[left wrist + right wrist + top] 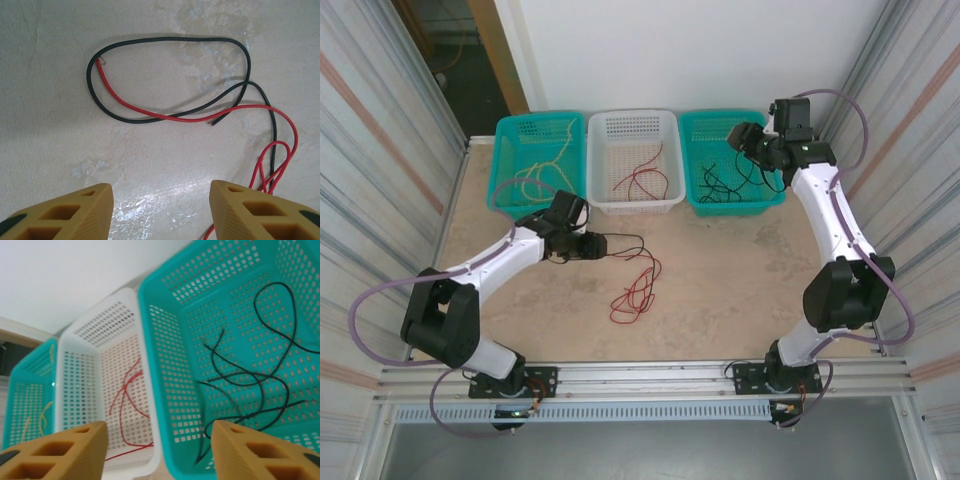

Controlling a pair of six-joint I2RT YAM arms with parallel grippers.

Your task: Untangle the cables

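Sorted: yellow cables [552, 163], red cables [645, 180] and black cables [720, 185] each lie in their own basket [632, 114]; the black ones are under the right gripper [157, 440].
Outstanding: red cable [150, 113] and black cable [170, 39] lie crossed on the worktop [50, 150], just ahead of the left gripper [160, 200].
Grippers: both released, empty.

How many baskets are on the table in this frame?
3, in a row along the far edge: left teal basket with yellow cables, middle white basket with red cables, right teal basket with black cables. None appears hidden.
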